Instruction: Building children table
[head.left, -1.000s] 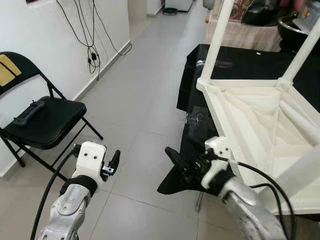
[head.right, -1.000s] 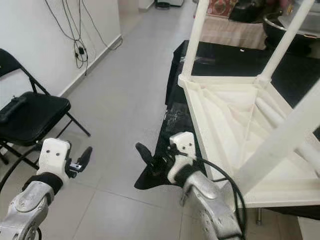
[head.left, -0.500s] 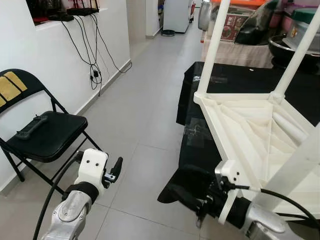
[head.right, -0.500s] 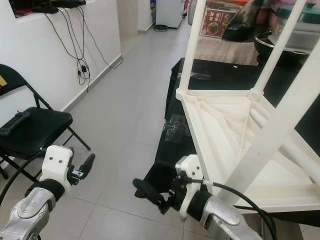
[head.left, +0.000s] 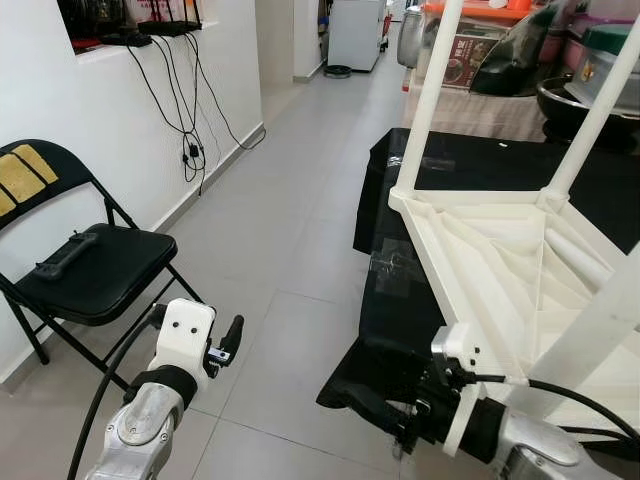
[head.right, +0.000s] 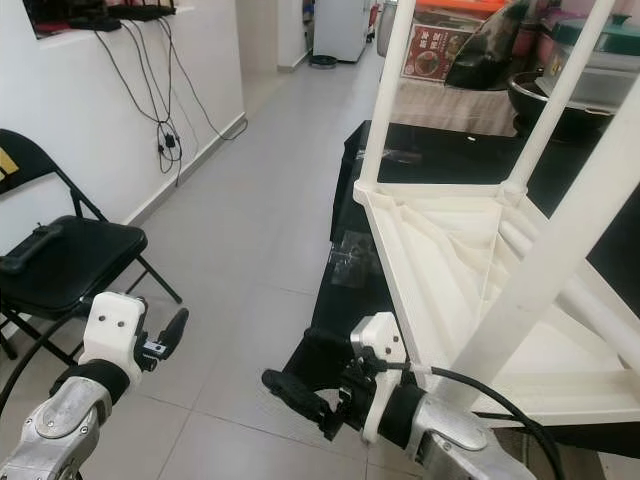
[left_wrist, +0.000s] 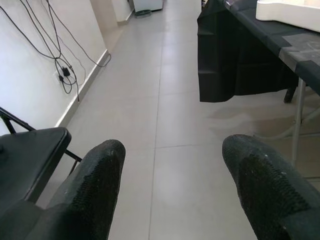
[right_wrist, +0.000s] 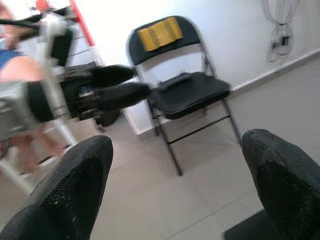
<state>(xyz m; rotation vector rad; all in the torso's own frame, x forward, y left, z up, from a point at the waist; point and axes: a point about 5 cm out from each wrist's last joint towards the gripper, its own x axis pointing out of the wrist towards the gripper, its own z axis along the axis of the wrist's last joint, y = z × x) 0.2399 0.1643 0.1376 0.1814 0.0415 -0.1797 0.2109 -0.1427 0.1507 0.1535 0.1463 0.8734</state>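
Grey tiled floor (head.left: 280, 250), white wall with hanging cables (head.left: 185, 110), and a black folding chair (head.left: 90, 260) to the robot's left. To its right is a work table under a black cloth (head.left: 400, 300). On it rests the children table (head.left: 500, 260), white, upside down, ribbed underside up, legs pointing at the ceiling; near leg (head.right: 560, 240) crosses the foreground.

Left gripper (head.left: 228, 340) is held over the floor, well apart from the table, fingers spread wide in its wrist view, holding nothing. Right gripper (head.right: 300, 395) is low, by the cloth's hanging edge, turned towards the chair; fingers wide apart, empty.

Handling, as a judgement: moulded plastic, probably light and stiff, smooth and likely slippery. Bulky for one gripper. Best holds look like a leg near its socket or the tabletop rim (head.left: 420, 225); two-armed lift seems safer.
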